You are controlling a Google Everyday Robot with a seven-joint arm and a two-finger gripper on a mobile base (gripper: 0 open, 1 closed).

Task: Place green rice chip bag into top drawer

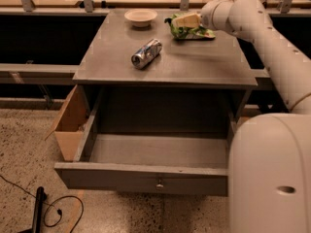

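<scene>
The green rice chip bag (194, 31) lies on the far right of the grey cabinet top (189, 64). My gripper (181, 21) reaches in from the right and hovers right over the bag's left part, its pale fingers pointing left. The top drawer (146, 176) is pulled wide open below the cabinet top, with its flat front panel and small round knob (159, 184) facing me. Its inside shows no objects.
A silver-blue can (146, 53) lies on its side mid-top. A small pale bowl (141, 17) sits at the back. A brown cardboard box (72, 123) stands left of the drawer. My white arm (277, 57) and base (269, 178) fill the right side. A black cable (48, 210) lies on the floor.
</scene>
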